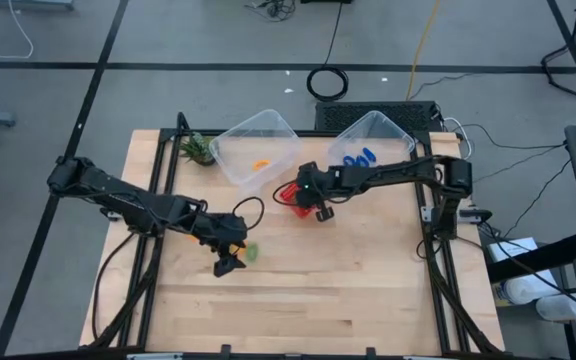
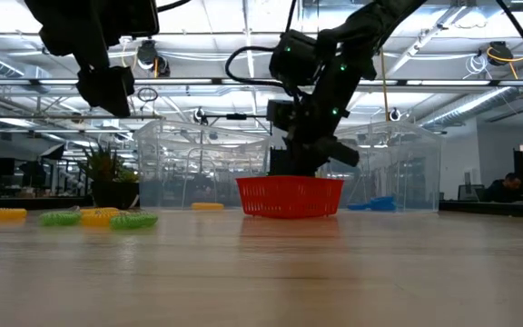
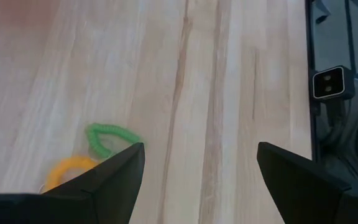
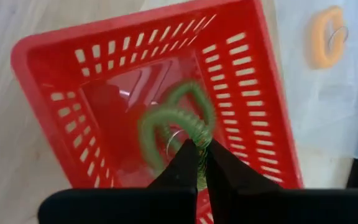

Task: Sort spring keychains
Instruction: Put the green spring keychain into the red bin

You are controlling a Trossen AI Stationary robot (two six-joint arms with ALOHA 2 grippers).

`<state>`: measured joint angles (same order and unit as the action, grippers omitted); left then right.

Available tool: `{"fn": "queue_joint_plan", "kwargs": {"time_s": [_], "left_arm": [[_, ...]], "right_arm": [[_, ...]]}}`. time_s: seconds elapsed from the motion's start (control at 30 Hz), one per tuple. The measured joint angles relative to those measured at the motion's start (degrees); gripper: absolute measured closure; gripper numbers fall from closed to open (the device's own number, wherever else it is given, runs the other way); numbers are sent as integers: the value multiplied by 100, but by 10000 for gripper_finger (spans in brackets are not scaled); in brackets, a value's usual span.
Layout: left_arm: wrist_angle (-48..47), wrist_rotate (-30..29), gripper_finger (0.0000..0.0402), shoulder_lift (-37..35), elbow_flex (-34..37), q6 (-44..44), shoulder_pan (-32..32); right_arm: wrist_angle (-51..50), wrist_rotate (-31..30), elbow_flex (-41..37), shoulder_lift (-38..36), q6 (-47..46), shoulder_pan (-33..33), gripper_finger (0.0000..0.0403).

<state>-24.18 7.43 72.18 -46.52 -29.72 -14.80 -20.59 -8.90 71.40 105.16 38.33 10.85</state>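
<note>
1 light, springy green keychain (image 4: 178, 127) hung from the closed right gripper (image 4: 201, 163), pinched by its coil; left gripper (image 3: 201, 168) gaped empty.

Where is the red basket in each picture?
High view: the red basket sits mid-table, mostly hidden under the right gripper.
Low view: centre, on the table, below that arm.
Left wrist view: not in it.
Right wrist view: fills the picture, green keychain over it.
Shared landmark: the right gripper, shut on the green keychain.
</note>
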Motion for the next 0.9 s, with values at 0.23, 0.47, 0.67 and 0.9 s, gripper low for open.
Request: {"fn": "queue_joint_plan", "kwargs": {"time_s": [0.23,0.47,0.67,0.9], "left_arm": [[-56,-5,80,1,2,-88,-127],[-58,-227,80,1,2,-185,-254],[-149,-308,80,1,2,-383,-320],[-272,-309,80,1,2,-561,-329]], "right_arm": [[103,-12,2,-43,186,-85,357],[115,-209,4,-61,150,-149,246],[251,-745,1,-169,15,-337,172],[660,-744,-9,-573,-757,-771,143]]}}
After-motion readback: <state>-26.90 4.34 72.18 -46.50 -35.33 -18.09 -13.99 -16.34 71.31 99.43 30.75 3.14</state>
